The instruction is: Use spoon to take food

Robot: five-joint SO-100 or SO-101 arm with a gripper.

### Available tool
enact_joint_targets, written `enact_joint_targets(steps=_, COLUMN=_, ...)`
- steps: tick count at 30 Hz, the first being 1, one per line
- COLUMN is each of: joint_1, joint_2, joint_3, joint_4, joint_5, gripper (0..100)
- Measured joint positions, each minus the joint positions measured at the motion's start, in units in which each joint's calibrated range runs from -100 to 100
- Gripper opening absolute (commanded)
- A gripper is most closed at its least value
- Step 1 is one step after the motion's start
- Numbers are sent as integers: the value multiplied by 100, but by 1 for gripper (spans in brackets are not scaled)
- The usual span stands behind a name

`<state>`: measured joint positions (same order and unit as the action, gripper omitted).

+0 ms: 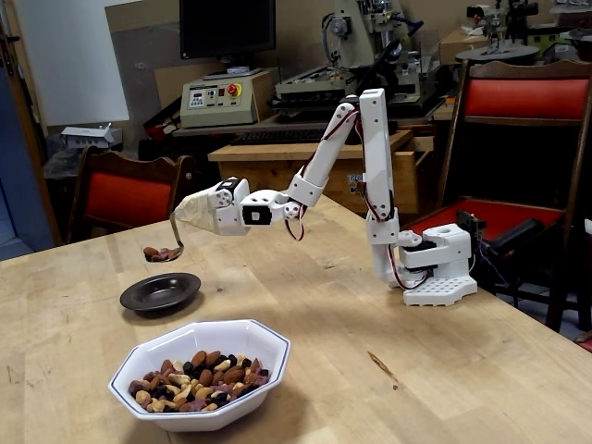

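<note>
The arm (370,148) is showing white printed links joined by black servo blocks, with thin red and dark cables looping along the elbow and hanging in a small bundle under the forearm. Its white base (435,264) is sitting as a chunky block with a ribbed foot plate and a round hole on top, a black servo showing in its side. The hand (190,211), farthest from the base, is looking pale beige where tape is wrapping its tip.
</note>
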<state>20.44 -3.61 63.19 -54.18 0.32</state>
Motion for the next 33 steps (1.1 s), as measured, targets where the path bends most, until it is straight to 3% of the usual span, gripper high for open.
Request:
enact_joint_targets(steps=5, joint_1=0, joint_2=0, joint_3=0, joint_4=0, joint_5=337, gripper=4)
enact_joint_targets(steps=21, joint_1=0, joint_2=0, joint_3=0, joint_4=0, joint_5=454, gripper=4)
enact_joint_targets(steps=33, joint_1=0, joint_2=0, joint_3=0, joint_4=0, joint_5=1177, gripper=4)
